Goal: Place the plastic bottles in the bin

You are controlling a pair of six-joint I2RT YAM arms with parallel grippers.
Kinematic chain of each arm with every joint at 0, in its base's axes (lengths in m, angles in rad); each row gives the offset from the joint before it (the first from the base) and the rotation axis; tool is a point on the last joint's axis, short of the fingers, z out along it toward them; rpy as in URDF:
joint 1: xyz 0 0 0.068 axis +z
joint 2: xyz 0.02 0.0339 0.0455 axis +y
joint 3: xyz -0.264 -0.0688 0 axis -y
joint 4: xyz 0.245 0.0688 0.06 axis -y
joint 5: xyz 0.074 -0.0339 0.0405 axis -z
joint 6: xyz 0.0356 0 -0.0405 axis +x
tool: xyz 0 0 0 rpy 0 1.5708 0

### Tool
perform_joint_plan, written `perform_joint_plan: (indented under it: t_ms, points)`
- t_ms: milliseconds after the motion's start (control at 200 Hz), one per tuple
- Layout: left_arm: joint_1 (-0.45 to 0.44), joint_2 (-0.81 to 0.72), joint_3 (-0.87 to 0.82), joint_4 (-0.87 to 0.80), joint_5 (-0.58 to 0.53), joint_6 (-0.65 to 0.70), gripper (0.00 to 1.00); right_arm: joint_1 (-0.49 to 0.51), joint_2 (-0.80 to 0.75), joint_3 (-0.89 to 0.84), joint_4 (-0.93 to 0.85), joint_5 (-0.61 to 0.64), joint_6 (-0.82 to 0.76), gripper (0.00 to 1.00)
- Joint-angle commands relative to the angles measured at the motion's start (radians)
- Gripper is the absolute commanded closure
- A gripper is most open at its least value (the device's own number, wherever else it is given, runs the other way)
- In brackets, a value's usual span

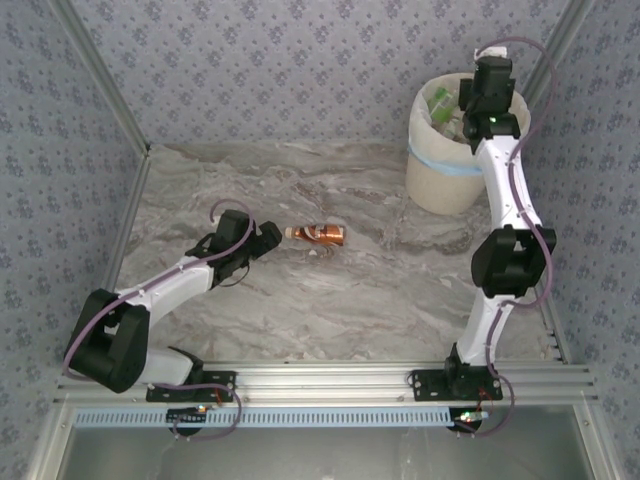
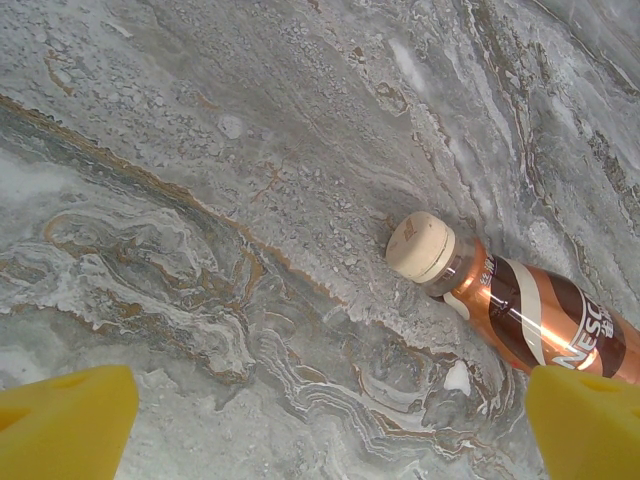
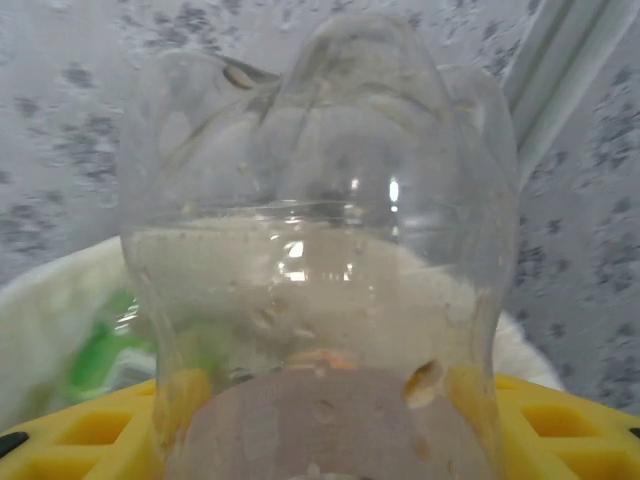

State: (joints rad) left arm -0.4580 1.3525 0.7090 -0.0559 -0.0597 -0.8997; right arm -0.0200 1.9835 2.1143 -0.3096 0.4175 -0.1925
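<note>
The left gripper (image 1: pixel 273 237) hovers low over the marbled counter (image 1: pixel 350 300), its yellow fingers (image 2: pixel 65 425) spread wide apart with nothing between them. Just ahead of it a copper-brown bottle (image 1: pixel 318 234) lies on its side on the counter, its cream cap (image 2: pixel 420 247) pointing toward the gripper. The labelled body runs off behind the right-hand fingertip in the wrist view.

The right arm reaches to the far right corner, where the right gripper (image 1: pixel 468 103) hangs over the mouth of the bin (image 1: pixel 440 185). It is letting go of a clear bottle (image 3: pixel 320 250), whose base points away from the wrist camera. Green-labelled bottles (image 1: pixel 440 100) already lie inside the bin.
</note>
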Motion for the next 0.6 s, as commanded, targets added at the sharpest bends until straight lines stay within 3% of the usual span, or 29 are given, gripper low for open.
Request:
perform_joint_plan:
  t_ms: [0, 140, 195, 425, 595]
  points:
    - [0.005, -0.008, 0.027, -0.007, 0.004, 0.01, 0.01, 0.004, 0.074, 0.089, 0.046, 0.107, -0.188, 0.33]
    - [0.004, -0.016, 0.022, -0.006, 0.001, 0.005, 0.01, 0.02, 0.178, 0.208, 0.021, 0.25, -0.257, 0.12]
    - [0.004, -0.019, 0.022, -0.011, -0.003, 0.005, 0.01, 0.022, 0.197, 0.239, -0.002, 0.261, -0.25, 0.08]
    - [0.002, -0.013, 0.037, -0.017, 0.023, -0.003, 0.01, 0.037, 0.118, 0.241, -0.134, 0.122, -0.13, 0.04]
    - [-0.006, 0.02, 0.066, 0.001, 0.078, -0.042, 0.01, 0.058, -0.007, 0.144, -0.203, 0.007, -0.046, 0.01]
